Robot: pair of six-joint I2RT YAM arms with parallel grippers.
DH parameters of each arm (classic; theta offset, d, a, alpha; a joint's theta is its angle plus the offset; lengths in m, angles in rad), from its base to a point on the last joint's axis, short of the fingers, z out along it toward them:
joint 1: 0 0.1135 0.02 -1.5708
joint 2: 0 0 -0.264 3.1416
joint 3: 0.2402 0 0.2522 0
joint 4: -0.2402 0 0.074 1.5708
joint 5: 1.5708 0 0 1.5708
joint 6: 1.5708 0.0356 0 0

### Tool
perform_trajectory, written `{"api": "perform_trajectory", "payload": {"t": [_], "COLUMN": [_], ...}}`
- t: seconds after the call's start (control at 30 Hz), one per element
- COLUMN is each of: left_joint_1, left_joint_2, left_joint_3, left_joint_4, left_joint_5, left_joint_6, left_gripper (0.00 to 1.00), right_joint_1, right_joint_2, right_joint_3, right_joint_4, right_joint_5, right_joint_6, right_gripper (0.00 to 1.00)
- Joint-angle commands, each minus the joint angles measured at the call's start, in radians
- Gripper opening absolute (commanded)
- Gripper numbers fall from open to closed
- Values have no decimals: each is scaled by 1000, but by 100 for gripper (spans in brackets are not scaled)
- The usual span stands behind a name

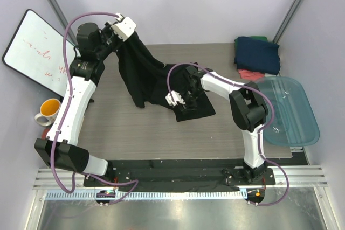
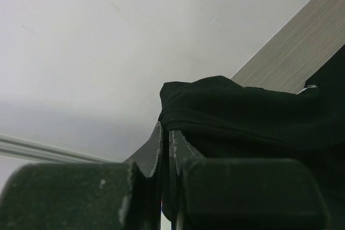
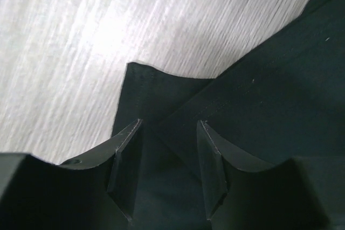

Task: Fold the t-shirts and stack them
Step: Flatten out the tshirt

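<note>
Grasp step: black soft cloth t-shirt (image 1: 143,74) drapes well left of translucent blue plastic tub (image 1: 294,117), its farther end lifted by left gripper (image 2: 166,133), fingers pressed together on cloth. Right gripper (image 3: 170,125) fingers are spread over the cloth, short of the flat hem corner; judgement: close squarely on that corner before lifting.

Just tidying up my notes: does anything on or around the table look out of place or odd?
The translucent blue tub juts well past the right edge of the table, which looks precarious. Nothing appears spilled or damaged.
</note>
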Motion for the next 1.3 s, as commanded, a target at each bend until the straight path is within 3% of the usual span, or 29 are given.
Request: {"api": "perform_trajectory", "payload": {"t": [0.0,0.33,0.43,0.53,0.57,0.73,0.97,1.03,1.07,1.1,1.13,1.17,1.27], "left_joint_1": [-1,-1,-1,-1,-1,-1,-3,-1,-1,-1,-1,-1,-1], "left_joint_2": [-15,-10,-9,-7,-7,-6,-6,-4,-4,-3,-3,-1,0], "left_joint_3": [22,22,20,20,20,20,20,22,22,22,22,23,29], "left_joint_4": [76,93,94,97,99,105,111,114,117,119,122,125,131], "left_joint_5": [5,-8,-11,-12,-12,-11,-6,-5,-3,-1,0,2,3], "left_joint_6": [-21,-18,-13,-10,-12,-13,-18,-18,-21,-23,-24,-24,-30], "left_gripper": [0,0,0,0,0,0,0,0,0,0,0,0,0], "right_joint_1": [-8,-8,-8,-8,-8,-8,-8,-9,-9,-11,-9,-9,-9], "right_joint_2": [18,35,38,37,35,28,-8,-21,-26,-32,-37,-38,-40], "right_joint_3": [-10,-16,-28,-33,-33,-30,6,39,47,53,59,62,93], "right_joint_4": [96,113,119,119,119,119,105,73,60,55,52,49,29], "right_joint_5": [17,19,24,31,34,53,82,88,89,90,91,88,86], "right_joint_6": [68,94,96,100,102,103,113,110,110,107,103,100,106], "right_gripper": [49,49,42,33,22,1,1,7,17,17,15,4,1]}}
